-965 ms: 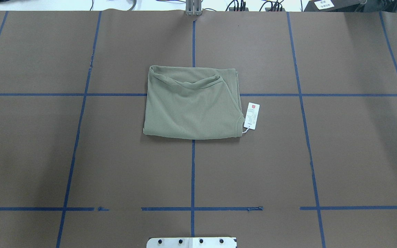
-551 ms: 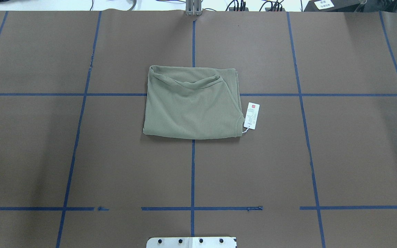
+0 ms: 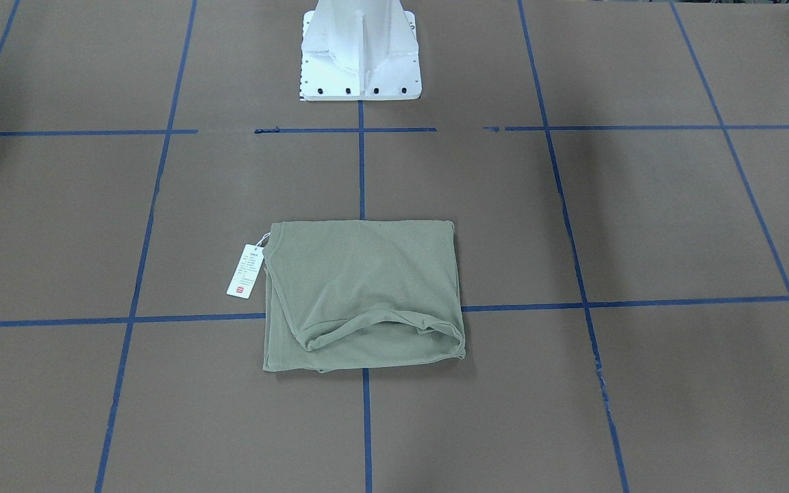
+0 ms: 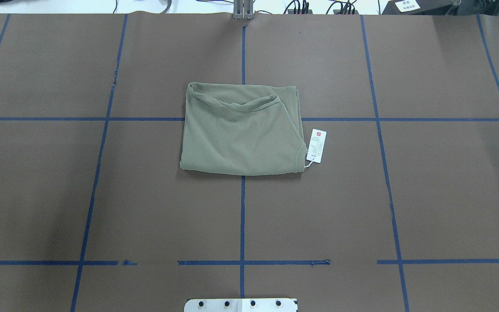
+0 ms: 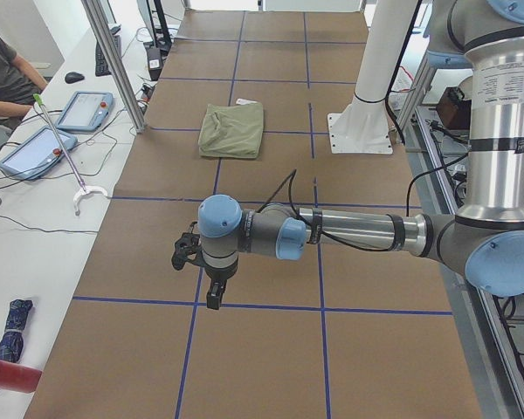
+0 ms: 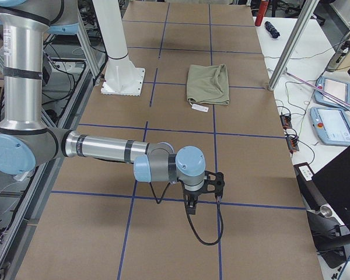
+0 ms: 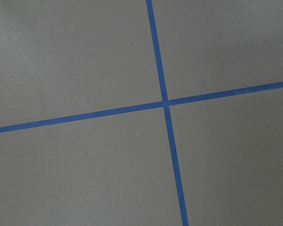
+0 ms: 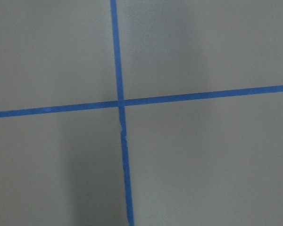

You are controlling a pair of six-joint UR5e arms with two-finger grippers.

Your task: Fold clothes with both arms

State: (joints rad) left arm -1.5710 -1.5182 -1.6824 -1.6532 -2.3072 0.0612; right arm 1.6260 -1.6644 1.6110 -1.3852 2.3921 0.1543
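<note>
The clothes, one sage-green shirt (image 4: pixel 241 130), lie folded into a rough rectangle at the table's middle, with the collar edge on the far side from the robot. It also shows in the front view as the shirt (image 3: pixel 360 294). A white hang tag (image 4: pixel 316 145) lies on its string beside the shirt's right edge. Neither arm touches the shirt. In the side views, my left gripper (image 5: pixel 189 253) and my right gripper (image 6: pixel 212 182) hover over bare table far from the shirt. I cannot tell whether either is open or shut. Both wrist views show only blue tape crossings.
The white pedestal base (image 3: pixel 360 51) stands at the robot's side of the brown table (image 4: pixel 102 195), which carries a blue tape grid. On a side bench are tablets (image 5: pixel 35 148), a hooked rod (image 5: pixel 61 148) and a seated person (image 5: pixel 4 74). Metal posts (image 5: pixel 113 61) stand at the far edge.
</note>
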